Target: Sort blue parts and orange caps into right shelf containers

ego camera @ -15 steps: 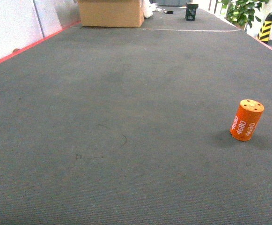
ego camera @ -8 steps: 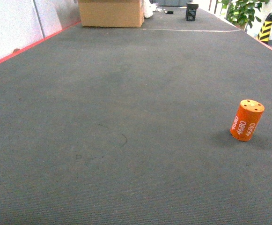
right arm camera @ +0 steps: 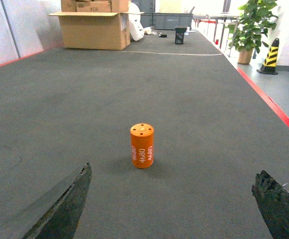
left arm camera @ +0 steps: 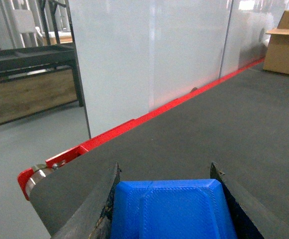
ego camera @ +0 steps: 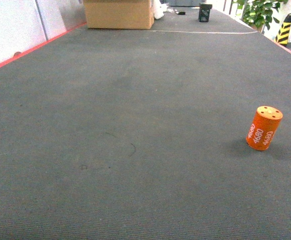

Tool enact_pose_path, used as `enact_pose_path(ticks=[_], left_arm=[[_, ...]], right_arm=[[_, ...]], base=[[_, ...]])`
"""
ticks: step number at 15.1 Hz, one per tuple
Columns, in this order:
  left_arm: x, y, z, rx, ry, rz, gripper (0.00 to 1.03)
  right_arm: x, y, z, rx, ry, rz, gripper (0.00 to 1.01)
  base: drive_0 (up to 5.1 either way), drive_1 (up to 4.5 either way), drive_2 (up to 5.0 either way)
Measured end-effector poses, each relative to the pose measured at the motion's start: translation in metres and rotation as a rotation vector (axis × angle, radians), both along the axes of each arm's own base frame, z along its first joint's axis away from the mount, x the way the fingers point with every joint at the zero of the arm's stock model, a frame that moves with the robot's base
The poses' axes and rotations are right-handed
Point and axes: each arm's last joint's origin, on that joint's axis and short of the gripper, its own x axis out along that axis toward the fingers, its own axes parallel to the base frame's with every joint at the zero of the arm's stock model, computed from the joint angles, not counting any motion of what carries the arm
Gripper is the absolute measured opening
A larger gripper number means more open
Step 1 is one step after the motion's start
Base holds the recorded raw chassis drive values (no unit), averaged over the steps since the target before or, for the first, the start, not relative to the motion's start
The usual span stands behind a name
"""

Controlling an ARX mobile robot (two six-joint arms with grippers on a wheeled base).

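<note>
One of the orange caps (ego camera: 264, 128), a small upright cylinder marked "4680", stands alone on the dark grey carpet at the right of the head view. In the right wrist view this cap (right arm camera: 142, 146) sits ahead of my right gripper (right arm camera: 173, 172), whose dark fingers are spread wide with only carpet between them. My left gripper (left arm camera: 165, 172) is shut on a blue part (left arm camera: 171, 209), a textured blue block filling the gap between both fingers. Neither gripper shows in the head view. The right shelf and its containers are out of view.
A cardboard box (ego camera: 119, 14) and a small black object (ego camera: 205, 12) stand at the carpet's far end. A potted plant (ego camera: 258, 12) and a yellow-black bollard (ego camera: 284, 27) are far right. A red strip (left arm camera: 149, 117) edges the carpet on the left, along white panels.
</note>
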Motion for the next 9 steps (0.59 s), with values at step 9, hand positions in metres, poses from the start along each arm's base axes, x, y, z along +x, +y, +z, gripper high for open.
enact_pose_path(ticks=[9], left_arm=[[-0.015,0.003,-0.006,0.015,0.037,0.101,0.41]], right_arm=[[0.000,0.000,0.000,0.000,0.000,0.000,0.98]], base=[[0.0,0.00,0.0]])
